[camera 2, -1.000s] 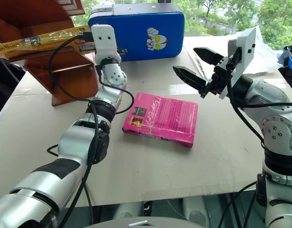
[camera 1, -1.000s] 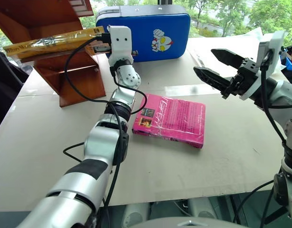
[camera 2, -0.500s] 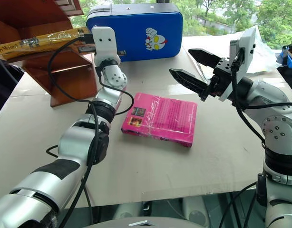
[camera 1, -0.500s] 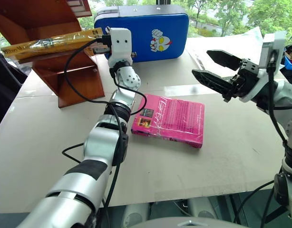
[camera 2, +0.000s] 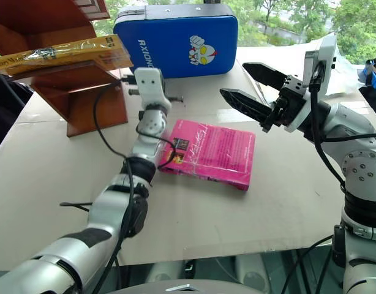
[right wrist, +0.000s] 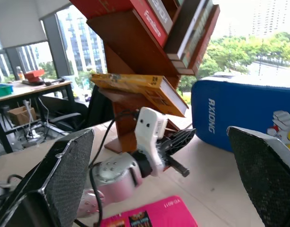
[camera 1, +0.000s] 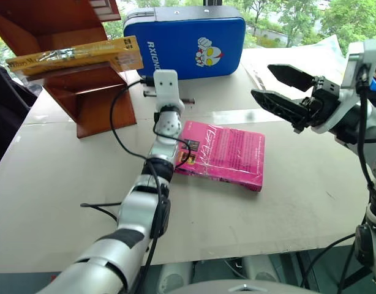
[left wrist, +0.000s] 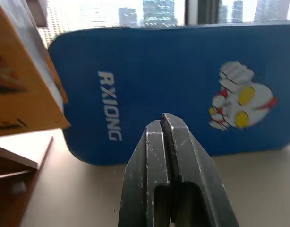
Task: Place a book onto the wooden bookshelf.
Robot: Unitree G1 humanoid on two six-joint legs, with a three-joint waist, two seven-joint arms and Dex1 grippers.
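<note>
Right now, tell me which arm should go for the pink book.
Right, probably. The right gripper hangs open beyond the pink book, to its right. The left gripper is shut, pointing at the blue case.

glossy wrap on the book (camera 1: 78, 55) and pink book (camera 1: 225, 153); polished wood bookshelf (camera 1: 84, 92); smooth blue case (camera 1: 188, 40); matt table (camera 1: 65, 184).

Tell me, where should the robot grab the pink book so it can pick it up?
Probably by a long edge. The pink book lies flat on the table, so its cover gives nothing to pinch. The open right tool hovers beyond its far right corner and could come down from above, straddling the edge nearest it.
</note>
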